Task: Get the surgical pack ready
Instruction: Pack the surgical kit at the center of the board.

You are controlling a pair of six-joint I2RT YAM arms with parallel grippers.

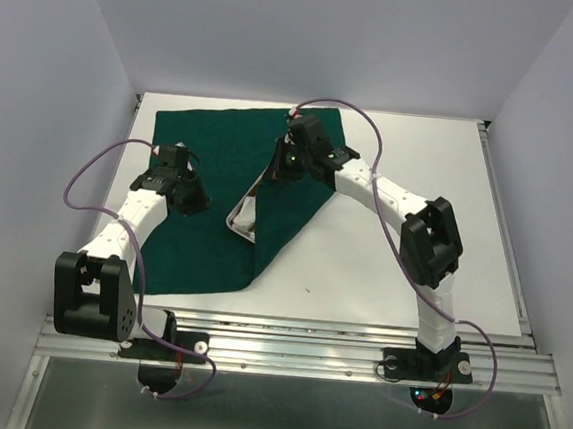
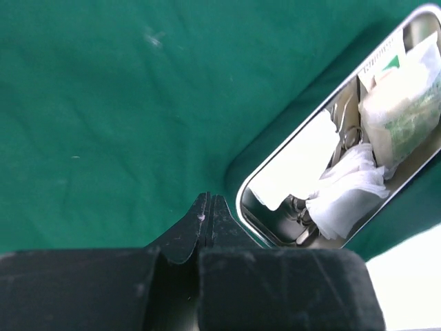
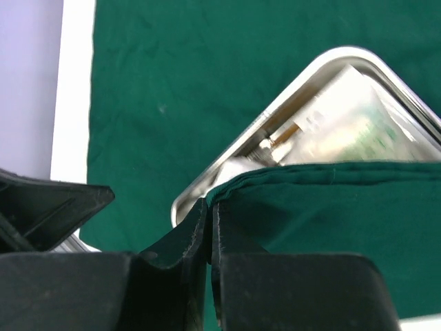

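Green cloth [image 1: 211,158] lies on the far left part of the table [image 1: 412,266], one flap folded over the steel tray [image 3: 275,103] with gauze [image 2: 344,196]. The right gripper [image 3: 210,207] pinches the flap's edge. The left gripper [image 2: 209,201] is fully closed and empty, over the cloth beside the tray.

The tray [image 1: 242,217] lies on the drape [image 1: 211,158], partly under its folded-over right part.

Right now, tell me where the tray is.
In the top view, the tray lies on the drape, left of table centre, a fold covering its right side.
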